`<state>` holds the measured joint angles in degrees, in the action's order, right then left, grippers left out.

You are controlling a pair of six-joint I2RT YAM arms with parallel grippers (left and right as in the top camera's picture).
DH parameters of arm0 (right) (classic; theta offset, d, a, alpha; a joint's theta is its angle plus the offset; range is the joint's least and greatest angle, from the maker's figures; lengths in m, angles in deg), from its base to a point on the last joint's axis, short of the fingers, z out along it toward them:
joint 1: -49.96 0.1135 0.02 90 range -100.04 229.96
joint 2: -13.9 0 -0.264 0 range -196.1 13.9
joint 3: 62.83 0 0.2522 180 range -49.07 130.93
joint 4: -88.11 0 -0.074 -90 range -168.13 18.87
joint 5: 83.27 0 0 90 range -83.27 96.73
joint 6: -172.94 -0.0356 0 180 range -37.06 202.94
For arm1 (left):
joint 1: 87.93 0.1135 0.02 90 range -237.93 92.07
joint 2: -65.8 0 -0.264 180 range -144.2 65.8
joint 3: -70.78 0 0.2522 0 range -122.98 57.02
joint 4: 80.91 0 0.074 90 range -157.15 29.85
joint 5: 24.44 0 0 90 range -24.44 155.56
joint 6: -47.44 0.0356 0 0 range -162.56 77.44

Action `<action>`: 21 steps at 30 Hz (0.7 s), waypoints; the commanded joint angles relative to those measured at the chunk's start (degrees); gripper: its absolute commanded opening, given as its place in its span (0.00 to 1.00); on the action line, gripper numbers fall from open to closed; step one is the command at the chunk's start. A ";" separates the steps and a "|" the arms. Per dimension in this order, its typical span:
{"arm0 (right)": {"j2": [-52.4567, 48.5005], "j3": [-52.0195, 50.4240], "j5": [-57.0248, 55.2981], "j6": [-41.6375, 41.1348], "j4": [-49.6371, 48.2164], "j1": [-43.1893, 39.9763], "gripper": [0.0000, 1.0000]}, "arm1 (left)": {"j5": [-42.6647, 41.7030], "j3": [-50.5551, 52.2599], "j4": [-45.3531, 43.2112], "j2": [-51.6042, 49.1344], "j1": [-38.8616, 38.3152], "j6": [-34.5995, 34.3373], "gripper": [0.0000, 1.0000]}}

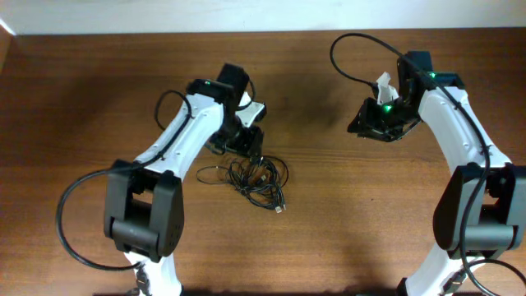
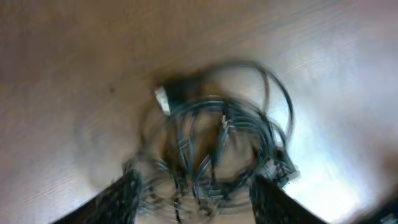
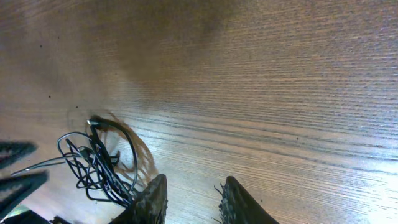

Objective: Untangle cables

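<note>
Cables (image 1: 255, 174) bunched mid-desk (image 1: 99, 82), long axis running left-right, silvery plug tip aimed near-right | my left pincer (image 2: 193, 193) spread above the bunch | my right pincer (image 3: 189, 202) narrowly parted, empty, well apart

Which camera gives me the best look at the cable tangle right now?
Overhead. It shows the whole bunch of cables sharply, with one plug end trailing out at the lower right. The left wrist view is closer but blurred, and it cuts off the lower loops. The right wrist view shows them small, at its lower left.
</note>
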<state>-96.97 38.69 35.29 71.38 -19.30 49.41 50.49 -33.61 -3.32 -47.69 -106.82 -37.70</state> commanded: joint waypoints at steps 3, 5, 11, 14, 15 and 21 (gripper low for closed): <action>-0.09 -0.35 -0.13 0.85 0.11 0.28 0.31 | 3.06 6.95 -8.68 0.90 0.09 1.22 0.56; -0.09 -0.35 -0.31 0.85 0.09 0.28 0.31 | 7.63 7.89 -9.77 0.85 0.09 1.22 0.54; -0.09 -0.35 -0.52 0.87 0.15 0.66 0.31 | 10.40 8.22 -11.52 -0.76 0.09 1.22 0.49; -0.09 -0.35 -1.16 0.87 0.13 0.98 0.31 | 6.16 8.22 -11.34 -2.71 0.09 1.18 0.31; -0.09 -0.35 -1.16 0.87 0.11 0.98 0.31 | 5.57 8.22 -11.30 -2.89 0.09 1.18 0.31; -0.09 -0.35 -1.16 0.85 -0.15 0.98 0.31 | 5.46 8.22 -11.45 -4.04 0.02 1.20 0.33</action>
<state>-96.97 38.69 34.81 71.58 -19.41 49.95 56.96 -25.89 -14.58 -50.09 -106.78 -37.02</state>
